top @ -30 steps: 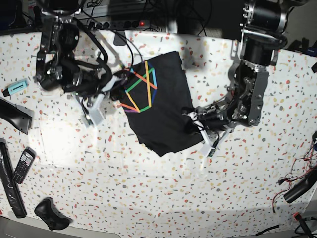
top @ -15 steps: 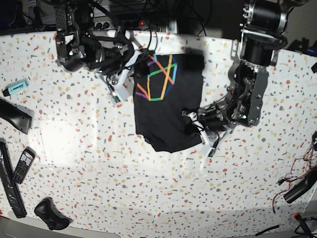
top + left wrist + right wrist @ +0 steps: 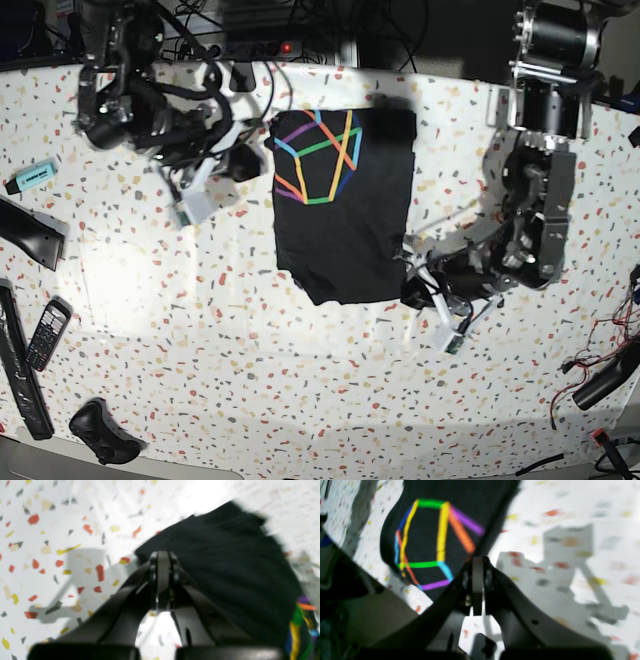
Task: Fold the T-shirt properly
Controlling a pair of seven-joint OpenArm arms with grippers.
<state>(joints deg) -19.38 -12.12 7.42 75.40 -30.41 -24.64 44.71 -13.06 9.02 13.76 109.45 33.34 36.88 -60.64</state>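
The T-shirt (image 3: 343, 205) lies folded into a tall black rectangle on the speckled table (image 3: 300, 380), a little far of centre, with its rainbow line figure (image 3: 318, 157) facing up at the far left corner. Half a second ago the cloth was skewed and its far edge bunched; now the sides run straighter and the figure sits flatter.

The right gripper (image 3: 477, 562), on the left of the base view, has its jaws pressed together and sits just beside the shirt's left edge; whether it pinches cloth cannot be told. It has drawn back leftward from the shirt's far left corner.

The left gripper (image 3: 162, 557) is likewise pressed together by the near right corner, and has risen and moved nearer and rightward, away from that corner.
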